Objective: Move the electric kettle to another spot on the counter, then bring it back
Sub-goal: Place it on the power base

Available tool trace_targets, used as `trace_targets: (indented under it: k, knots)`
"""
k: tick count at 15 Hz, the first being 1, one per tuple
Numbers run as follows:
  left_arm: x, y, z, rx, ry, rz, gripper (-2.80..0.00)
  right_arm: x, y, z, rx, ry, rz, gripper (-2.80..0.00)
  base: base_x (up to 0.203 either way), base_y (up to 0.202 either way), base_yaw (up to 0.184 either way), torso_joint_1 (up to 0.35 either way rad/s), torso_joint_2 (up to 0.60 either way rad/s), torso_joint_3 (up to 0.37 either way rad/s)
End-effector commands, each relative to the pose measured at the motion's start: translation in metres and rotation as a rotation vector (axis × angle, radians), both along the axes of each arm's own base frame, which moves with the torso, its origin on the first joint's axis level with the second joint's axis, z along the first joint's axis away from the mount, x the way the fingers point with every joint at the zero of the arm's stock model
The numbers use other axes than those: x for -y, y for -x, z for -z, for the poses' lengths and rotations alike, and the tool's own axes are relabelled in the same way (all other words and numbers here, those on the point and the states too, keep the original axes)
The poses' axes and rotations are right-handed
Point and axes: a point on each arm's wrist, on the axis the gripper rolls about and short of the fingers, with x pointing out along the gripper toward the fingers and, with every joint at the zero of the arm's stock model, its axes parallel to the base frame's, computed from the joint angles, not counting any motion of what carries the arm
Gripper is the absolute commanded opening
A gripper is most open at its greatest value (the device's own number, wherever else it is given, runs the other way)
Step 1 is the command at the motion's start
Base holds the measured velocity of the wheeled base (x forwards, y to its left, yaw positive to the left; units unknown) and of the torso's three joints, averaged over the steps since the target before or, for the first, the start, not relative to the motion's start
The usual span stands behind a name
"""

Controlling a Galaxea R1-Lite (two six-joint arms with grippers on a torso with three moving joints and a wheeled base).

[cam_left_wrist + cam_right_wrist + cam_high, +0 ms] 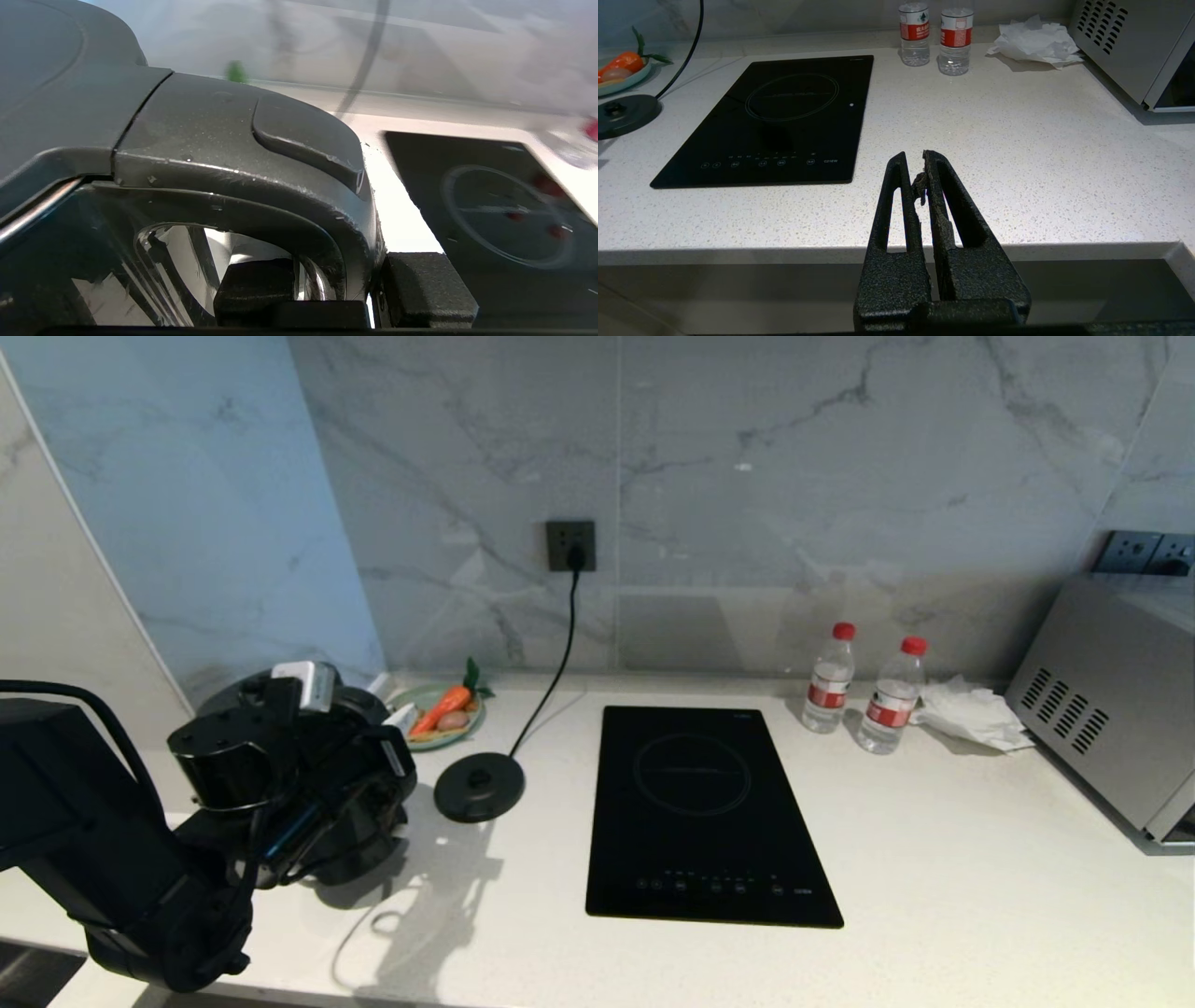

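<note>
The left gripper (336, 284) has its jaws clenched on the loop handle of the kettle (280, 747), one finger inside the loop and one outside it. In the head view the kettle sits at about 9 o'clock, off its base disc (479, 787), which lies just beside it toward 3 o'clock with its cord running up to the wall socket (570, 545). The kettle hangs above the table (934, 859).

The step in hand looks like carrying the kettle. To do it well, keep the jug upright so the lid stays level, hold the grasp firm near the top of the handle so the body does not swing, and steer clear of the cord and the hob (709, 812).

The plate (467, 723) at 10 o'clock holds a carrot and something pale. Two capped bottles (829, 679) at 2 o'clock look nearly empty.

The right gripper (920, 175) is parked before the table edge, jaws closed on nothing.
</note>
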Motion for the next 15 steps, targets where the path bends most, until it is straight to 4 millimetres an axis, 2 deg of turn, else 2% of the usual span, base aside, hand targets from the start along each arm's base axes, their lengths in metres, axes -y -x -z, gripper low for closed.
trace_targets:
  k: [1,6,15]
  knots:
    - [0.011,0.0,-0.003,0.02,0.003,0.017,-2.8,0.0,0.0,0.0,-0.001,0.0,0.0,-2.8,0.0,0.0,0.0,0.0,0.0,0.0]
    - [0.029,-0.007,-0.01,0.015,-0.006,-0.003,-2.8,0.0,0.0,0.0,-0.001,0.0,0.0,-2.8,0.0,0.0,0.0,0.0,0.0,0.0]
    - [0.046,-0.027,-0.022,0.007,-0.007,-0.041,-2.8,0.0,0.0,0.0,-0.001,0.0,0.0,-2.8,0.0,0.0,0.0,0.0,0.0,0.0]
